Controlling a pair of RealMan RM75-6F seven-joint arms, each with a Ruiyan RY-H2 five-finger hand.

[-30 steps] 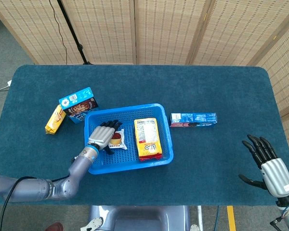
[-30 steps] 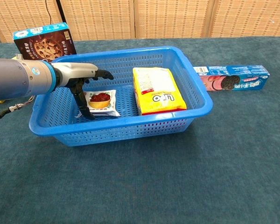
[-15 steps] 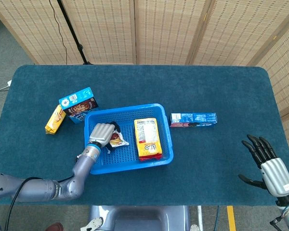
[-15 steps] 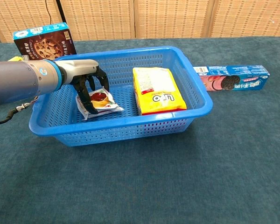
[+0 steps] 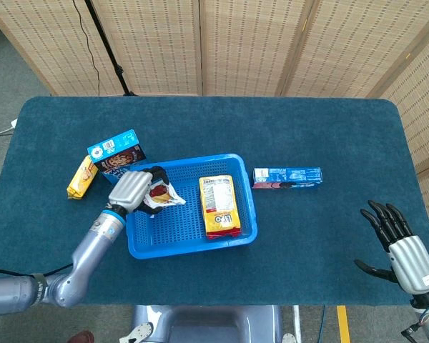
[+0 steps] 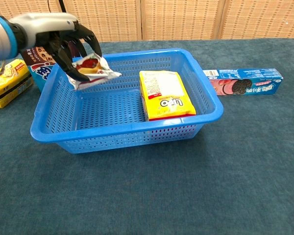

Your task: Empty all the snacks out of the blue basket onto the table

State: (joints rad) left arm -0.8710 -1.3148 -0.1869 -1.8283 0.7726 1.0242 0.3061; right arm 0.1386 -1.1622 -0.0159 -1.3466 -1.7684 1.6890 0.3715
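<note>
The left hand [image 6: 68, 46] grips the small snack packet [image 6: 92, 68] above the blue basket [image 6: 122, 134]; the right hand [image 5: 399, 243] rests wide, holding nothing.

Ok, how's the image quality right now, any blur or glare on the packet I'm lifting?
Head view: even light, soft shadows, the small snack packet sharp in the left hand. Chest view: the same hand slightly blurred, mild sheen on the packet, and the blue basket bulges somewhat from wide-angle distortion.
</note>
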